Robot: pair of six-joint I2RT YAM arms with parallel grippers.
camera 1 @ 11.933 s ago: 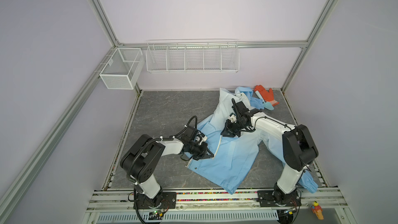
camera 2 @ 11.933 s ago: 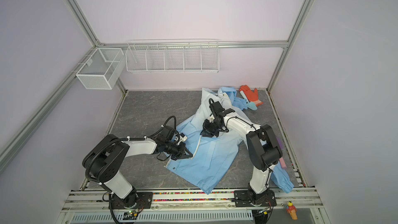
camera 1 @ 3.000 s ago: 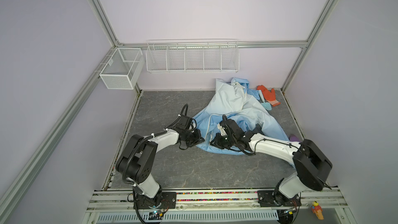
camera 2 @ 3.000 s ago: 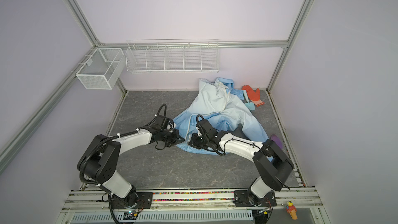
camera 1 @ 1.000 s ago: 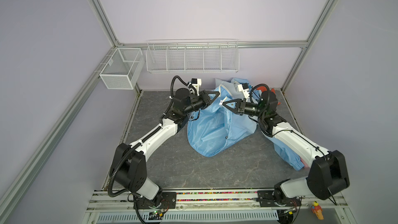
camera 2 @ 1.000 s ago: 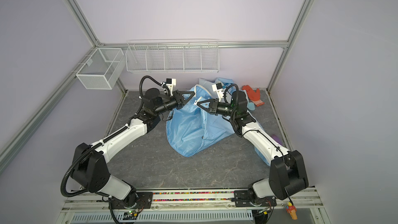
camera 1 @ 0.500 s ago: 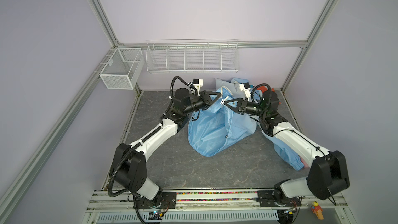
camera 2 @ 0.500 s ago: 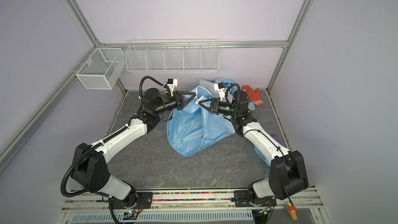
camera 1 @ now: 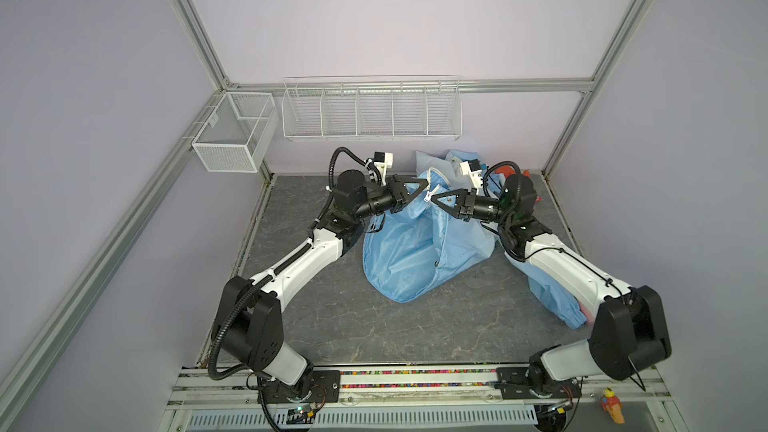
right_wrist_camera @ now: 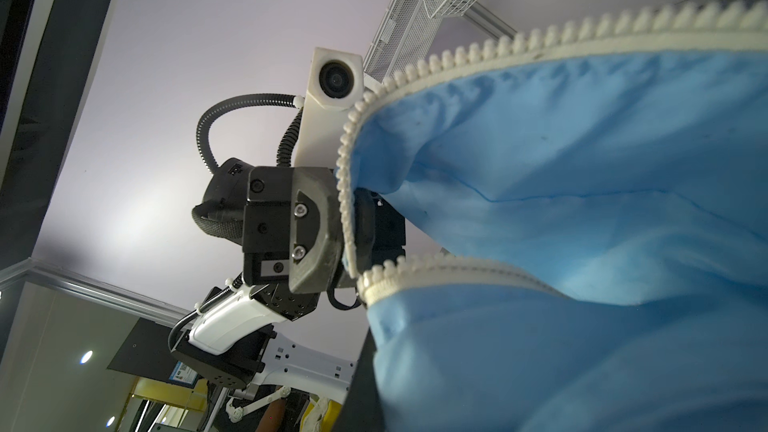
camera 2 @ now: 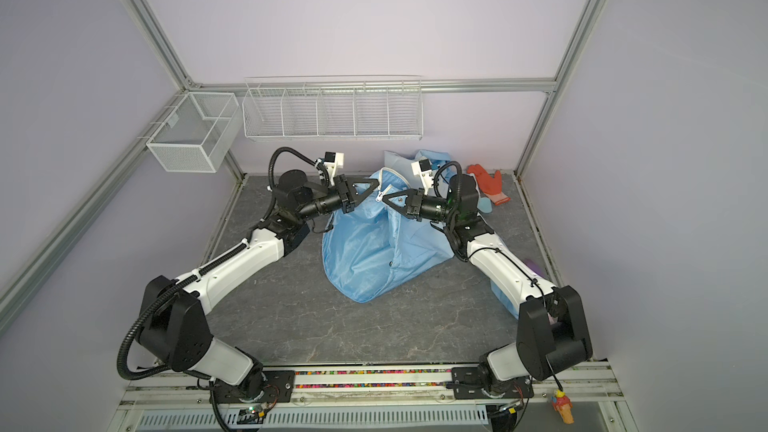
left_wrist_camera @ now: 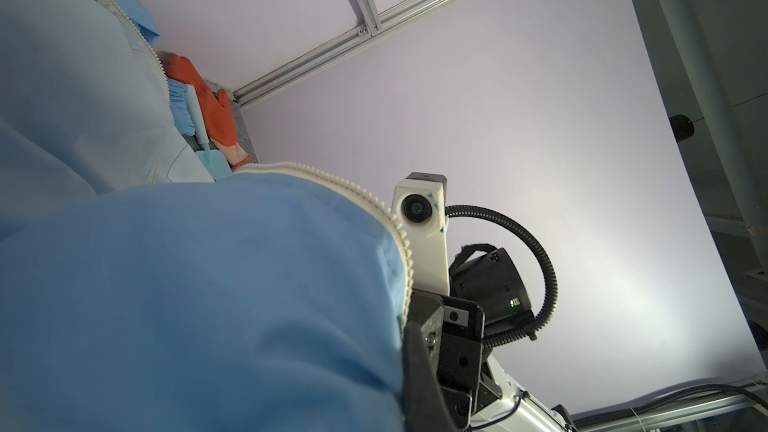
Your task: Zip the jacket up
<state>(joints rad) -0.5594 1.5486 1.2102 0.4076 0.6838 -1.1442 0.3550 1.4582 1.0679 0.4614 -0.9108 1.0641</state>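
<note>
Though it bears every other item, the tabletop [camera 1: 374,326] is entered first: grey, marbled, flat.

Jacket [camera 1: 415,251]: light blue, thin. The upper part hangs between the two grippers above the far middle of the tabletop. The lower folds are heaped on the tabletop, and one sleeve trails beneath the right arm. Judged light, soft and slippery, with no stiffness, so it is likely to sag wherever it is unsupported. The best hold is judged to be the zipper tape, its firmest edge.

Left gripper [camera 1: 422,188]: clamped tight on the jacket's front edge, at the zipper tape.

Right gripper [camera 1: 436,198]: likewise closed on the jacket, on the facing edge, with its tip near the left one.

Zipper [right_wrist_camera: 457,56]: white, with chunky teeth. The two halves lie apart and unjoined where visible. The slider cannot be made out with certainty.

Glove [camera 2: 488,184]: orange, in the far right corner beside the jacket's rear folds. No part of the task.
</note>
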